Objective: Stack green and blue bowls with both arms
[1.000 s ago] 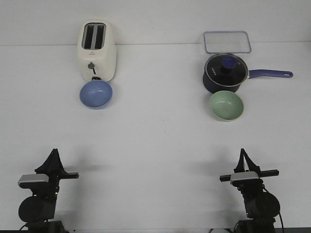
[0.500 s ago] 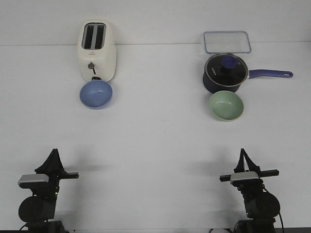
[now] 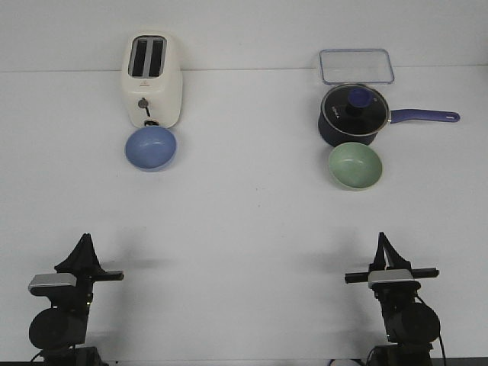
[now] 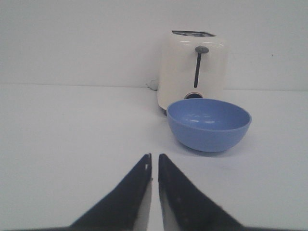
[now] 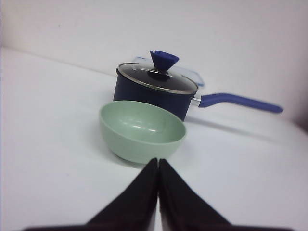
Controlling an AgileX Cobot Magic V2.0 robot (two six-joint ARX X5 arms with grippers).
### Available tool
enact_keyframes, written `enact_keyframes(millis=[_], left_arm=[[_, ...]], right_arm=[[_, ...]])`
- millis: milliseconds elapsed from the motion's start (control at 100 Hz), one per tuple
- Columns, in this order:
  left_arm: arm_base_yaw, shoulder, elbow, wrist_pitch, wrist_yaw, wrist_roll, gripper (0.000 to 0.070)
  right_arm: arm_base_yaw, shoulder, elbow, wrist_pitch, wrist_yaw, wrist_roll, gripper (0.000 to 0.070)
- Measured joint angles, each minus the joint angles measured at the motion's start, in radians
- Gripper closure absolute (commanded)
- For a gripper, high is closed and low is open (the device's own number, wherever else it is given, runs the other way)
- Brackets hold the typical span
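Note:
The periwinkle blue bowl sits upright on the white table just in front of the toaster; it also shows in the left wrist view. The pale green bowl sits upright in front of the saucepan; it also shows in the right wrist view. My left gripper rests near the front left edge, shut and empty, far short of the blue bowl; its tips nearly touch. My right gripper rests near the front right edge, shut and empty, well short of the green bowl, as in the right wrist view.
A cream toaster stands at the back left. A dark blue lidded saucepan with a long handle pointing right stands at the back right, a clear lidded container behind it.
The right arm's wrist block has shifted very slightly to the right. The bowls and the left arm have not moved.

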Motion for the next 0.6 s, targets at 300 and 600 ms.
enact_keyframes(millis=[300,600], left_arm=[[0.0,0.0,0.0,0.0,0.0,0.0,0.0685],[0.0,0.0,0.0,0.0,0.0,0.0,0.0685]], right_arm=[[0.0,0.013,0.033,-0.073,0.029,0.364,0.07],[0.0,0.348,0.338,-0.175,0.028,0.461,0.0699]])
